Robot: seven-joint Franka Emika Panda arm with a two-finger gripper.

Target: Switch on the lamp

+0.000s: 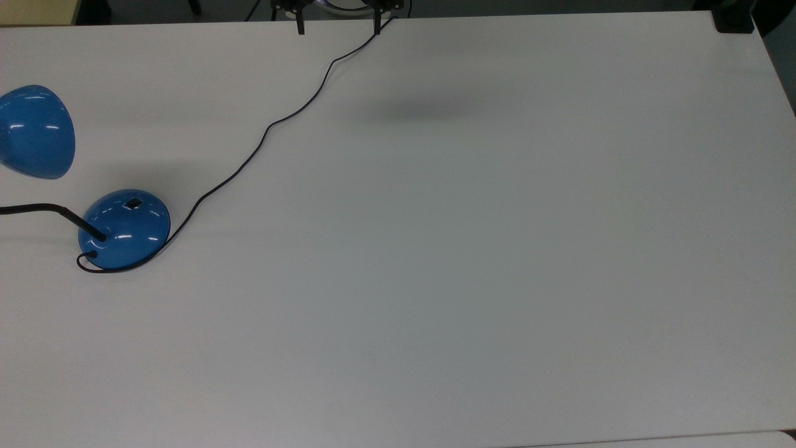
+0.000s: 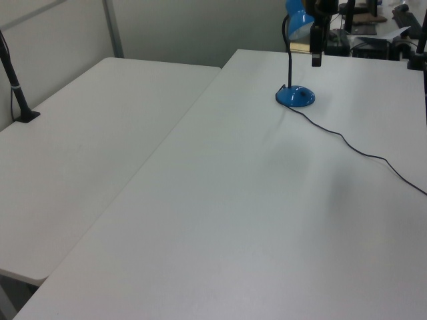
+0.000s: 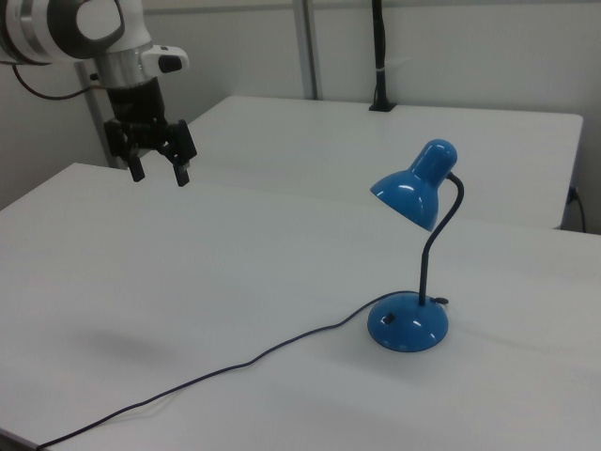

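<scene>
You have a broad white rectangular tabletop [image 1: 472, 249] under everything, and in the left view a second white table [image 2: 93, 153] butts against it on the left view's left. On that neighbouring table a thin black post [image 2: 15, 83] stands on a small foot.

Your white and grey robot arm [image 3: 84, 28] hangs high above the table at the right view's upper left, well apart from the lamp. Its black two-finger gripper [image 3: 160, 172] points down with the fingers spread apart and nothing between them; in the top view the two fingertips [image 1: 300, 28] poke in at the upper edge.

The glossy blue desk lamp [image 3: 409, 324] stands upright toward the right view's right, and at the top view's left edge. Its rounded blue shade [image 3: 413, 188] tilts down toward the right view's left, carried on a thin black bent neck [image 3: 434, 249]. The dome-shaped blue base [image 1: 124, 229] sits flat on the tabletop. A thin black cord [image 1: 261, 137] loops around the base and trails across the table to the top view's upper edge. The small black switch [image 1: 132, 203] sits on the dome, with nothing touching it.
</scene>
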